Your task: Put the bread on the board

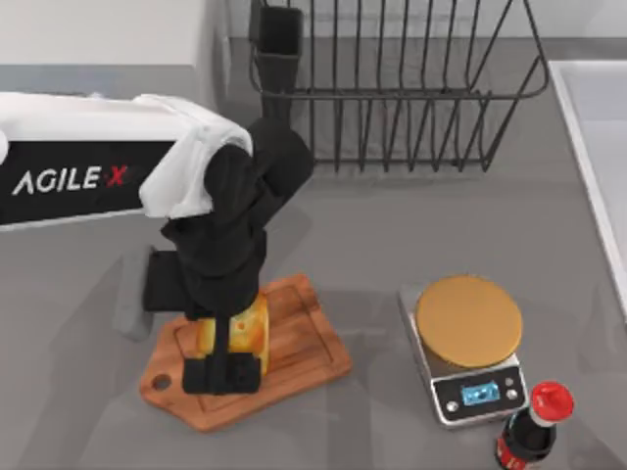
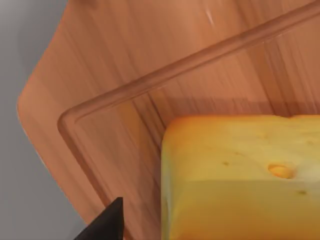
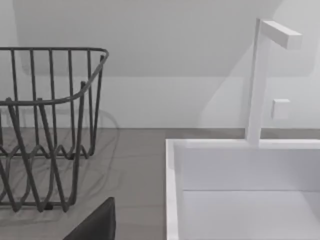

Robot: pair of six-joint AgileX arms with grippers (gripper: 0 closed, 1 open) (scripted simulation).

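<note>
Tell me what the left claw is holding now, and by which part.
The left claw holds the bread by its two opposite sides, over the board. Whether the bread already rests on the board cannot be told.

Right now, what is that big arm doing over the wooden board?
The left arm reaches over the board, and its left gripper is down around the bread, a yellow chunk that sits on or just above the wood near the handle end. Whether the fingers have let go cannot be told. To the right stand a silver scale and a red-capped bottle; a wire rack is at the back. The right gripper is off by the white sink.
</note>
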